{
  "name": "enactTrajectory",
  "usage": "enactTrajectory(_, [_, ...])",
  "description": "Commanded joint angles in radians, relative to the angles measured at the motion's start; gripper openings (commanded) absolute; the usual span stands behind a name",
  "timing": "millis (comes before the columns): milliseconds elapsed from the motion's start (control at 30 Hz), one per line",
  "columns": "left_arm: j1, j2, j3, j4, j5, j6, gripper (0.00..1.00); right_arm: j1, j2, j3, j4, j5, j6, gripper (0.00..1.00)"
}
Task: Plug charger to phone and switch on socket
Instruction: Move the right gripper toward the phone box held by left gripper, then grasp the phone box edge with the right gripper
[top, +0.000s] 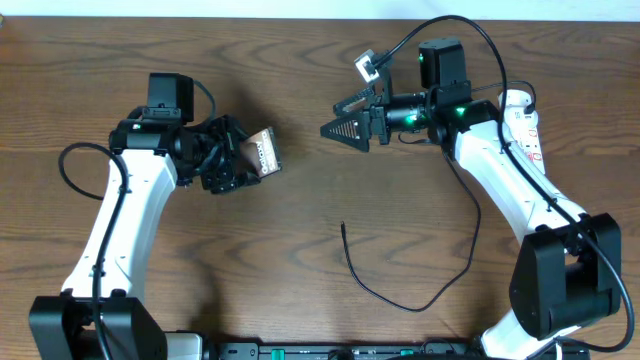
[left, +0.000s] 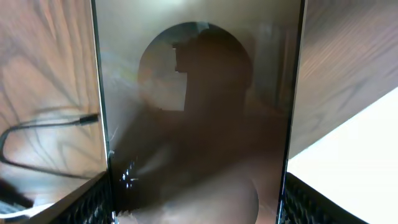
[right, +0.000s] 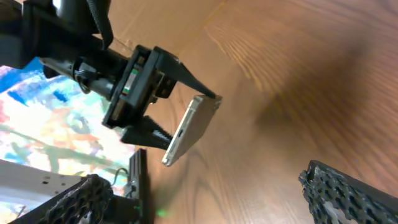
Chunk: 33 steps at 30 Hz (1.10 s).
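Note:
My left gripper (top: 243, 160) is shut on the phone (top: 263, 153) and holds it tilted above the table at the left. In the left wrist view the phone's dark screen with its round circle (left: 199, 124) fills the space between the fingers (left: 196, 202). My right gripper (top: 338, 117) is open and empty, pointing left toward the phone with a gap between them. The right wrist view shows the phone edge-on (right: 189, 130) between the left gripper's fingers (right: 134, 81), and my own spread fingers (right: 211, 193). The charger cable (top: 380, 297) lies loose on the table's middle, its tip also in the left wrist view (left: 92, 117). The socket (top: 524, 125) lies at the far right, partly behind the right arm.
The wooden table (top: 300, 260) carries everything. A black rail (top: 330, 350) runs along the front edge. The arm bases stand at the front left (top: 90, 325) and front right (top: 560, 280). A colourful painted surface (right: 43, 124) shows beyond the table in the right wrist view.

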Motion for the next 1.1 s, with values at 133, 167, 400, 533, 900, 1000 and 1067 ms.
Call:
enactTrajectory(133, [-0.058, -0.018, 0.027, -0.001, -0.132, -0.008, 0.07, 0.050, 0.009, 0.024, -0.072, 0.134, 0.079, 0.99])
enactTrajectory(167, [-0.065, -0.018, 0.027, -0.001, -0.142, -0.014, 0.07, 0.061, 0.009, 0.024, -0.080, 0.159, 0.086, 0.99])
enactTrajectory(400, [-0.115, -0.018, 0.027, -0.001, -0.196, -0.013, 0.07, 0.176, 0.009, 0.024, -0.084, 0.289, 0.096, 0.99])
enactTrajectory(533, [-0.124, -0.018, 0.027, -0.001, -0.196, -0.013, 0.07, 0.206, 0.009, 0.024, -0.088, 0.344, 0.107, 0.99])
enactTrajectory(900, [-0.168, -0.017, 0.027, -0.001, -0.245, -0.013, 0.07, 0.314, 0.009, 0.023, -0.089, 0.642, 0.261, 0.99])
enactTrajectory(1000, [-0.176, -0.017, 0.027, -0.001, -0.244, -0.013, 0.07, 0.336, 0.009, 0.023, -0.089, 0.686, 0.276, 0.99])
enactTrajectory(1067, [-0.178, -0.017, 0.027, -0.001, -0.239, -0.013, 0.07, 0.354, 0.009, 0.023, -0.087, 0.710, 0.280, 0.99])
